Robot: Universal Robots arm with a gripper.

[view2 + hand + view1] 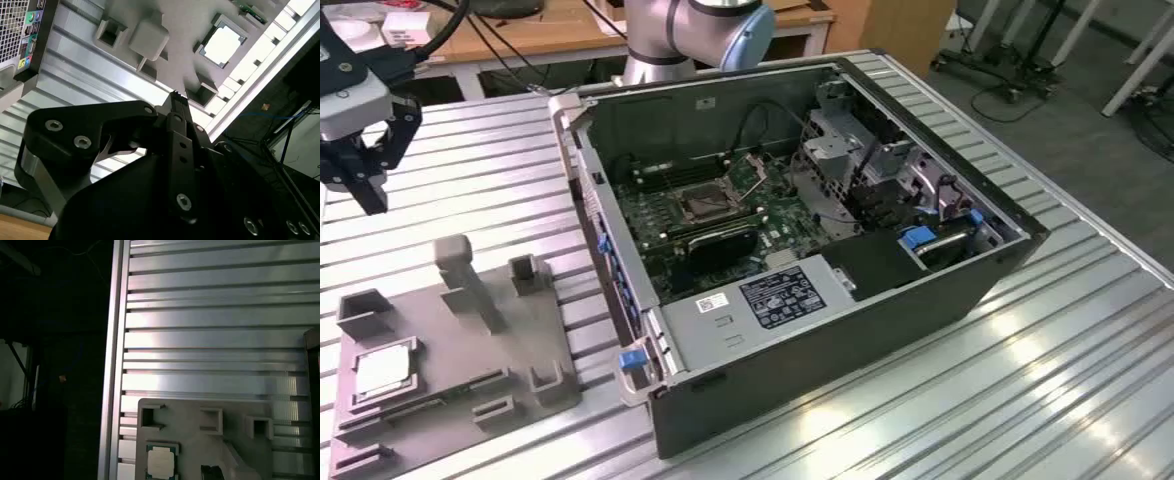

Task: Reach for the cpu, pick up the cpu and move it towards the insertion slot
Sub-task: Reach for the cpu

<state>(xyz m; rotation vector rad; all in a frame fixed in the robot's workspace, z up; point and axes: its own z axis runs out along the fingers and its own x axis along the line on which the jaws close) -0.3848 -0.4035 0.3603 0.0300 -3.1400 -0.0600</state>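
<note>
Gripper (pixel 367 180) open and empty, well apart from the cpu (pixel 383 372).
Cpu is judged light, stiff, fragile; opposite thin edges are to be gripped, flat top avoided.

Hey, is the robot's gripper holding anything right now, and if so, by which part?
Nothing is held. The gripper hangs over the table, apart from the chip, which lies in its grey tray.
</note>
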